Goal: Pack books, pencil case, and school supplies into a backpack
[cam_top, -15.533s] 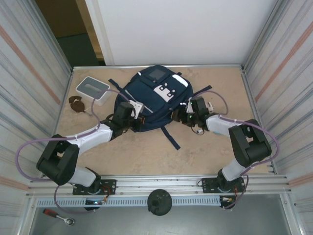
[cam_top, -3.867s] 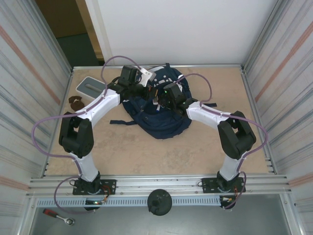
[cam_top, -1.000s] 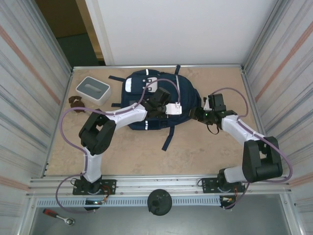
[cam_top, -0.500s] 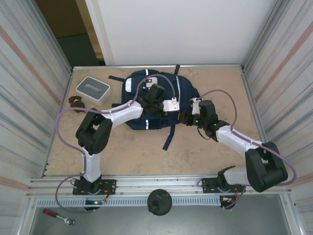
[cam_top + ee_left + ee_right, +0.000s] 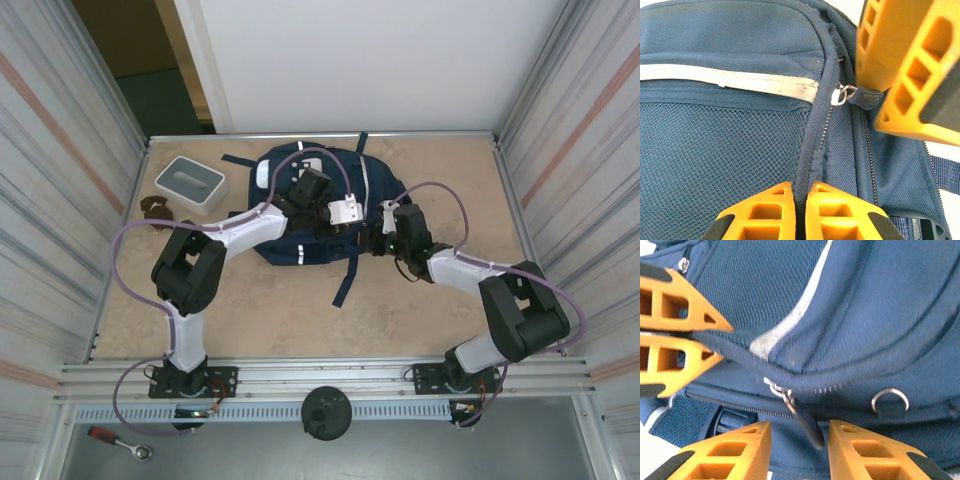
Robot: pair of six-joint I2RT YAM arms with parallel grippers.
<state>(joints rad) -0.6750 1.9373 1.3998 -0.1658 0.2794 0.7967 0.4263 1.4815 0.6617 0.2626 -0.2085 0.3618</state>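
Seen from above, the backpack point(image 5: 288, 245) lies at the far middle of the table point(image 5: 260, 300), with a white-and-grey box point(image 5: 192, 183) to its left.

At the left wrist, the left gripper point(image 5: 799, 199) is clamped on a seam ridge point(image 5: 812, 135) of the backpack, beside the zipper point(image 5: 828, 125).

At the right wrist, the right gripper point(image 5: 799, 426) has its jaws apart. The zipper pull point(image 5: 809, 431) hangs between them and is not pinched.

My arms stretch toward the middle, left gripper point(image 5: 800, 197) pinching the backpack point(image 5: 730, 145), right gripper point(image 5: 799, 432) parted.

Navy-blue backpack point(image 5: 730, 45), white trim stripe, fine mesh, silver zipper ring point(image 5: 840, 95).
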